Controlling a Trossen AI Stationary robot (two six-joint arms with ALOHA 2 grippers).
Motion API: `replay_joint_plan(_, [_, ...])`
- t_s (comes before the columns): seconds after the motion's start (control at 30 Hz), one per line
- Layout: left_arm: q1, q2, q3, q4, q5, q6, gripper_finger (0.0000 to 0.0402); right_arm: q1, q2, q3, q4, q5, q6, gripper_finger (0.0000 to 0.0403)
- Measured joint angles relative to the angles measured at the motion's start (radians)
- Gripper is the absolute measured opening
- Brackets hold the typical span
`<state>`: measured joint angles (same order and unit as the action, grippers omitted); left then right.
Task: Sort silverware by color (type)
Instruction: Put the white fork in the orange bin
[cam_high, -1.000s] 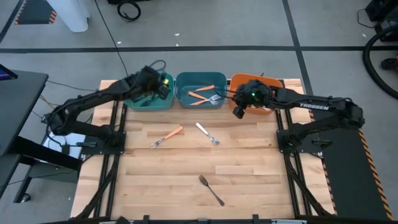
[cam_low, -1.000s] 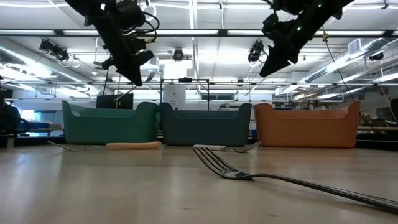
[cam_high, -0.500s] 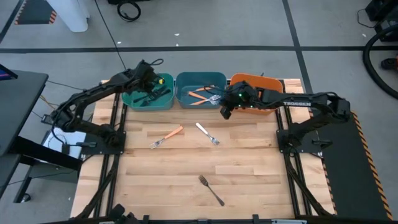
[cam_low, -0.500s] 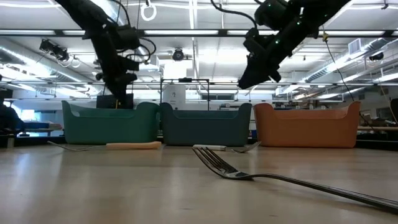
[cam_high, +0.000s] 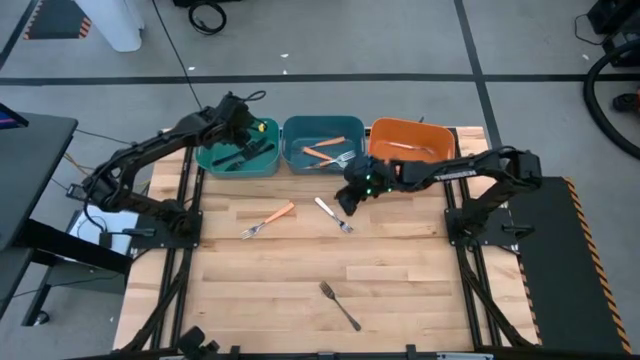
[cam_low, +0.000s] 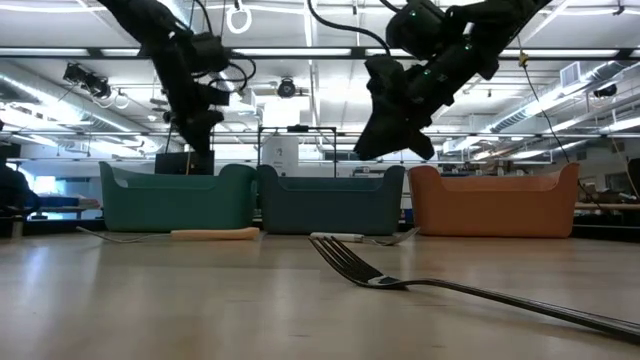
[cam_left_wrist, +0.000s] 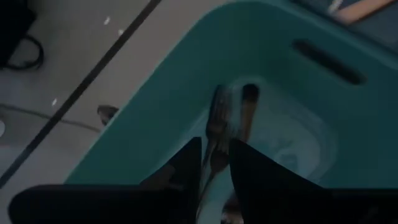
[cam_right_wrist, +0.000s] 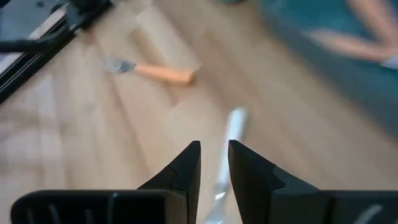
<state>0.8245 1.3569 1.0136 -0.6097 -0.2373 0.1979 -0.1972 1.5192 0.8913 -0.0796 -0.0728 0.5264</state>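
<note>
My left gripper (cam_high: 243, 135) hangs open over the teal bin (cam_high: 215, 160), where black forks (cam_left_wrist: 217, 121) lie on the bottom under its fingers. My right gripper (cam_high: 347, 200) is open and tilted down well above a white-handled utensil (cam_high: 333, 214) that lies flat on the table; the handle (cam_right_wrist: 234, 119) shows beyond the fingertips, untouched. An orange-handled fork (cam_high: 268, 220) lies flat to its left. A dark metal fork (cam_high: 340, 305) lies near the front edge, large in the low view (cam_low: 400, 282).
Three bins stand in a row at the far edge: the teal one, a blue one (cam_high: 322, 135) holding orange-handled pieces and a fork, and an orange one (cam_high: 410, 135). Bare wood spreads between the loose utensils and the near edge.
My right gripper has left the orange bin, swinging toward the table's left and near side and sinking toward the white-handled utensil, rolling as it went. My left gripper has shifted a little to the left over the teal bin.
</note>
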Motion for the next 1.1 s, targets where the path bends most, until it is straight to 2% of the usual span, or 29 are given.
replay_joint_plan(0.27, [-0.047, -0.059, 0.067, -0.023, 0.039, 0.050, 0.0091, 0.117, 0.080, 0.022, -0.015, -0.002, 0.097, 0.0110])
replay_joint_plan(0.5, [-0.080, -0.076, 0.069, -0.035, 0.038, 0.049, 0.0091, 0.136, 0.189, 0.044, -0.026, 0.035, 0.209, 0.0123])
replay_joint_plan(0.8, [-0.101, -0.076, 0.069, -0.041, 0.038, 0.050, 0.0091, 0.136, 0.325, 0.126, -0.065, 0.054, 0.122, 0.0122])
replay_joint_plan(0.97, [-0.101, -0.076, 0.069, -0.057, 0.038, 0.050, 0.0091, 0.134, 0.356, 0.212, -0.205, 0.108, 0.096, 0.0122])
replay_joint_plan(1.1, [-0.100, -0.076, 0.069, -0.062, 0.038, 0.050, 0.0091, 0.128, 0.356, 0.273, -0.302, 0.109, 0.071, 0.0122])
